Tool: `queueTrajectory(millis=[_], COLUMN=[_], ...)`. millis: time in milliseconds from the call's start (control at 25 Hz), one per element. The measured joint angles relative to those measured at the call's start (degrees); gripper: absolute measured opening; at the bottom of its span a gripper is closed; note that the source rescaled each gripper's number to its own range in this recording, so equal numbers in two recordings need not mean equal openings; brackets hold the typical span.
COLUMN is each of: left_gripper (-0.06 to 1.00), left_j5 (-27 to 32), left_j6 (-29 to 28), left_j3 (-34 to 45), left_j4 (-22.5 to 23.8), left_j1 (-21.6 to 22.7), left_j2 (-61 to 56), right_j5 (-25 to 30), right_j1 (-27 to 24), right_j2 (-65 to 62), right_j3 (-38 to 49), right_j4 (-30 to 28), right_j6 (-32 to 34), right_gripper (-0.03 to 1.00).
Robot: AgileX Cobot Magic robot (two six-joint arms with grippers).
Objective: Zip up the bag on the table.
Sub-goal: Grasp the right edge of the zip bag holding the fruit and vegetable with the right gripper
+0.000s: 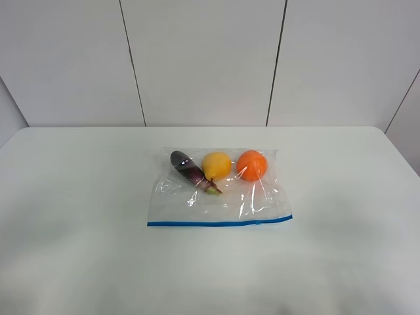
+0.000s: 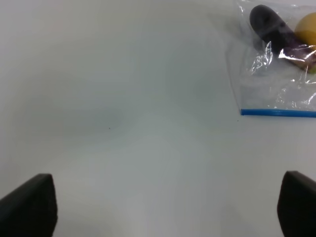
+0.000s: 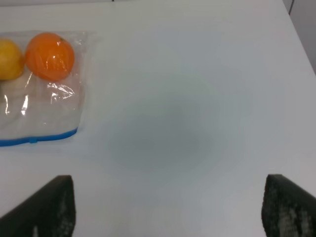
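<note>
— Table (image 1: 79, 197) contents?
— One bag (image 1: 220, 190), centre: one eggplant (image 1: 190, 169), one yellow fruit (image 1: 216, 165), one orange (image 1: 252, 165).
— Pincers?
— Two: left gripper (image 2: 163, 207), right gripper (image 3: 166, 207), each spread wide, empty, apart from the bag.

Bright, even light, soft shadows, glints on the bag (image 1: 223, 207).

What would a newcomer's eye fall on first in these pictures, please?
The clear bag in the middle of the white table, with a dark eggplant, a yellow fruit and a bright orange lined up along its far side. Then the blue zip strip on its near edge.
</note>
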Motion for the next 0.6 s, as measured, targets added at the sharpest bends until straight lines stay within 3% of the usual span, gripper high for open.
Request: queueTrajectory(millis=[600], left_gripper=[1.00], left_j5=[0.0], left_j6=[0.0], left_j3=[0.0], left_j4=[0.0], left_j1=[0.0], left_j2=[0.0], right_j5=[0.0], right_j1=[0.0], right_j2=[0.0], right_j3=[-0.1], right_j4=[0.6], right_j6=[0.0], right_gripper=[1.00])
